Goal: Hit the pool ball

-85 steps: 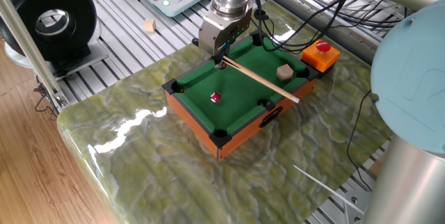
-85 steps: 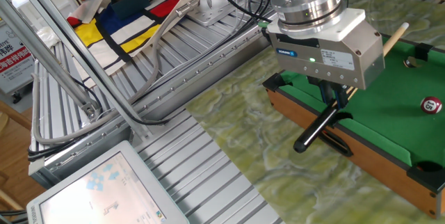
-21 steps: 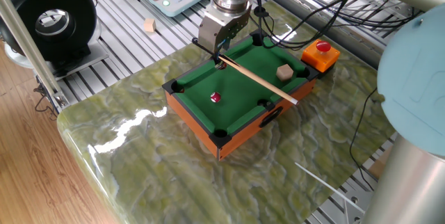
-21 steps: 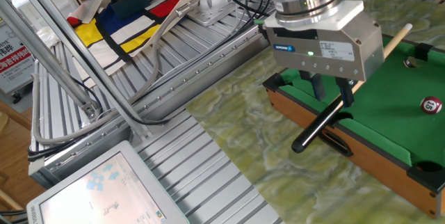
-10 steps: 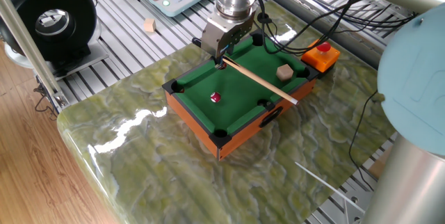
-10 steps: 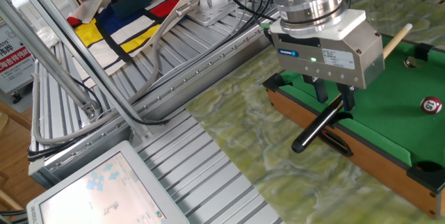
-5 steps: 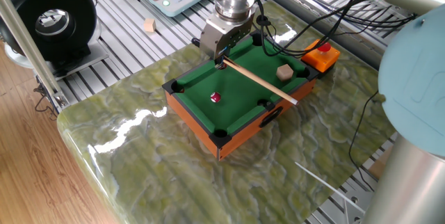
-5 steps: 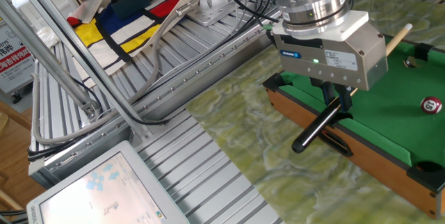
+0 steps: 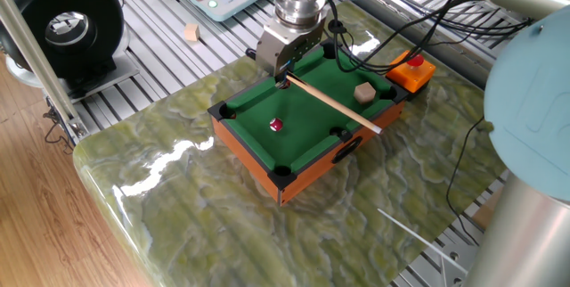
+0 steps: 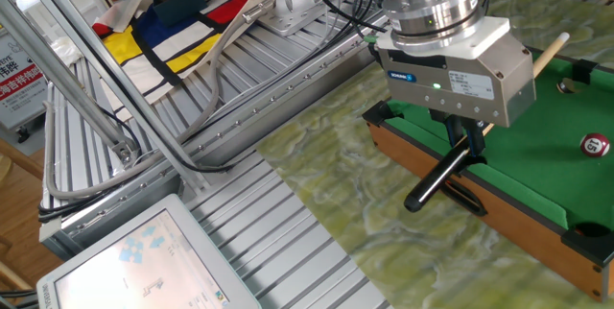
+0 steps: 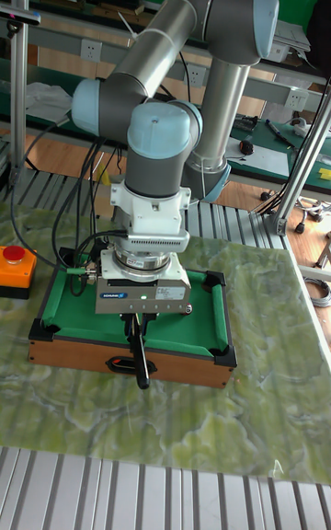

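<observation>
A tiny dark-red pool ball (image 9: 276, 125) with a white spot (image 10: 595, 144) rests on the green felt of the small wooden pool table (image 9: 245, 144). My gripper (image 9: 283, 77) hangs over the table's far rail, shut on a cue stick (image 9: 334, 104). The cue's pale shaft lies diagonally across the felt, and its black butt (image 10: 436, 180) sticks out past the rail. The ball sits apart from the cue, toward the near side. In the tall fixed view my gripper (image 11: 138, 323) holds the black butt (image 11: 142, 360) and the ball shows just right of it.
A tan wooden cube (image 9: 362, 93) lies on the felt near a corner. An orange box with a red button (image 9: 411, 69) stands beside the table. Cables trail behind. A second small cube (image 9: 191, 31) and a black reel (image 9: 62, 24) are at the back left.
My gripper and the cue have shifted only very slightly over the last second. The pool ball has stayed where it was.
</observation>
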### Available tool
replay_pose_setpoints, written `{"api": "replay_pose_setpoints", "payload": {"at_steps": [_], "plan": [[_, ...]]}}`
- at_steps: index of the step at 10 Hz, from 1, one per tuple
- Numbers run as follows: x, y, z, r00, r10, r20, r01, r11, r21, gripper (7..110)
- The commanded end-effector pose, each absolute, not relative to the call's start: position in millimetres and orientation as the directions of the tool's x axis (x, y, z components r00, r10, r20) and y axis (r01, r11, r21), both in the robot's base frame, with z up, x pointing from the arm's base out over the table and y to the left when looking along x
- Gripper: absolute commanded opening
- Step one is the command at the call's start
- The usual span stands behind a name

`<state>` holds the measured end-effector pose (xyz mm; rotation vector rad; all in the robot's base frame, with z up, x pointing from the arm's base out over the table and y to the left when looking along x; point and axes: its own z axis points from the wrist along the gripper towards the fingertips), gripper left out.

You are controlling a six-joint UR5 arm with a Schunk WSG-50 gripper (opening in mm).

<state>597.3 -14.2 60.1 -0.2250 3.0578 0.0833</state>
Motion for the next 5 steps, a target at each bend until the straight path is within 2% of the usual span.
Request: {"api": "replay_pose_setpoints", "payload": {"at_steps": [1, 5], "plan": [[599.8, -12.9, 62.2, -0.989, -0.127, -0.081, -0.131, 0.990, 0.052, 7], [599.6, -5.1, 64.7, -0.989, -0.124, -0.078, -0.130, 0.989, 0.077, 7]]}}
